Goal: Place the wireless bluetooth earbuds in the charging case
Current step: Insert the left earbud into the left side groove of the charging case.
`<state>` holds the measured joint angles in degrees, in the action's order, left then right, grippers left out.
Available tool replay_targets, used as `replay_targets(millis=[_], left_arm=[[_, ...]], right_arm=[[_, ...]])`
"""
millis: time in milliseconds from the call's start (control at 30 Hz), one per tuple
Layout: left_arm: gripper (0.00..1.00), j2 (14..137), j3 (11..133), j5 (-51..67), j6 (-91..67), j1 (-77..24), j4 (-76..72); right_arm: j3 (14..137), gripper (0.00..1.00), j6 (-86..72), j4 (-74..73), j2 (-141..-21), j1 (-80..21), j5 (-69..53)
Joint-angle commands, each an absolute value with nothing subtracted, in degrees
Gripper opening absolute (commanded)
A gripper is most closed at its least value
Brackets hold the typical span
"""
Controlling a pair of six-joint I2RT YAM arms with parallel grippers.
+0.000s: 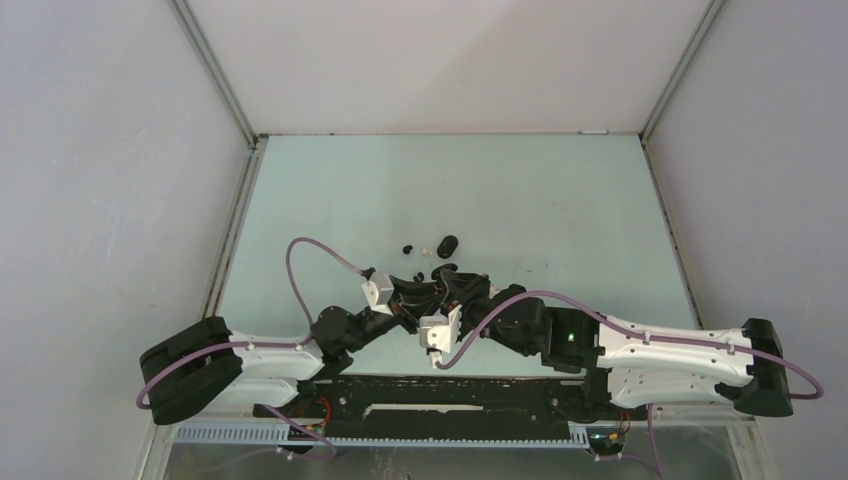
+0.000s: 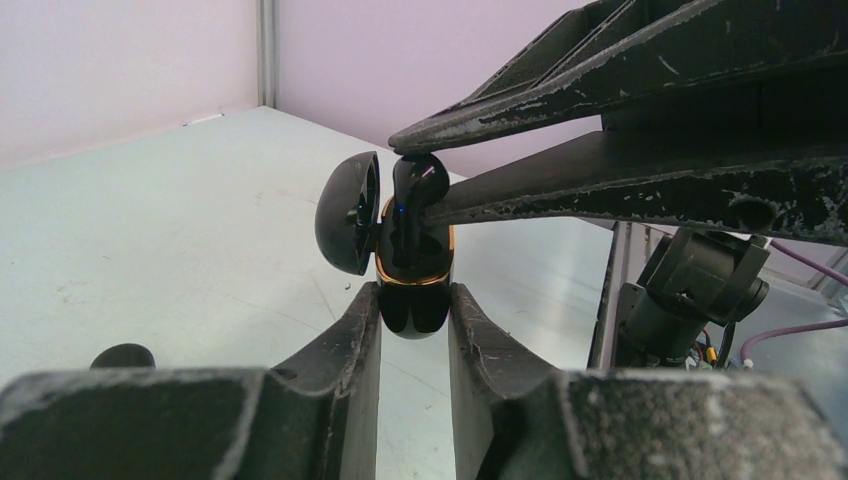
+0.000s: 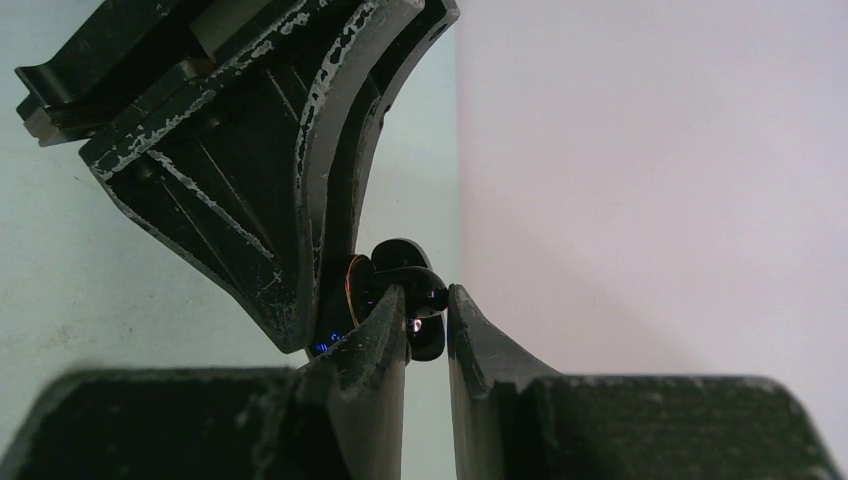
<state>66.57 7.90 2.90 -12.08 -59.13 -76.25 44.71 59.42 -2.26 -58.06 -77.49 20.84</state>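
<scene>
Up front, toward the near edge of the table (image 1: 560, 200), the two arms meet. The left fingers (image 2: 362, 325) pinch the black, gold-rimmed case (image 2: 413, 305) by its lower body. The case is held upright, with its lid (image 2: 347, 212) swung open to the left. The right fingers (image 3: 388, 318) pinch a black bud (image 2: 419, 178). Its stem sits down in the case and its head stands above the rim. Farther back on the table lie loose buds (image 1: 408, 249) and a second case (image 1: 449, 244), apart from both arms.
</scene>
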Motion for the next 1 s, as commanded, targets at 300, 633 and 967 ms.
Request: replay_targets(millis=[300,633,967], left_arm=[[0.00,65.0,7.3,3.1,-11.5,-59.3,-79.9],[0.00,64.9,7.3,4.5,-10.9,-59.4,-80.0],[0.00,64.3,6.9,3.1,-10.6,-59.4,-80.0]], right_arm=[[44.5,0.00,59.2,-1.7,-58.3,-77.7,21.1],[44.5,0.00,59.3,2.1,-60.1,-77.4,22.3],[44.5,0.18,59.1,-3.3,-59.5,-77.1,21.1]])
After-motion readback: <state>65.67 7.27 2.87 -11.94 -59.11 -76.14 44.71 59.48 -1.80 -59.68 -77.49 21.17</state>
